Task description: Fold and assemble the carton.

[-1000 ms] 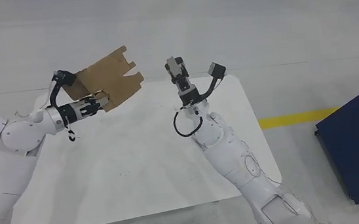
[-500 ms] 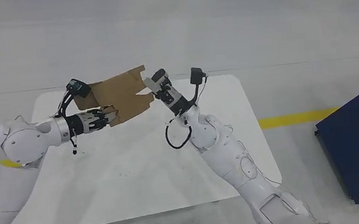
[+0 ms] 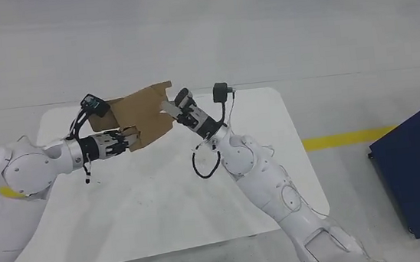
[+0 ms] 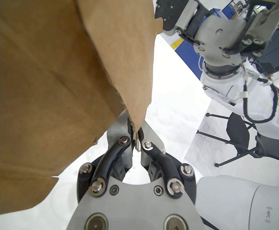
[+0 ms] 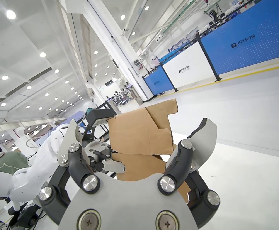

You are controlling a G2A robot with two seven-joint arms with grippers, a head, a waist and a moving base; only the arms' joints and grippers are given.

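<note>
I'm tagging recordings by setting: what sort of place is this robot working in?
Probably a large industrial hall: a high roof with rows of ceiling lights, blue and white barrier panels, and a yellow floor line.

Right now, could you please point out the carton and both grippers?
carton (image 3: 140, 114), top view, middle of its panel.
left gripper (image 4: 136, 133), left wrist view, between its fingertips.
right gripper (image 5: 139, 127), right wrist view, between its fingertips.
</note>
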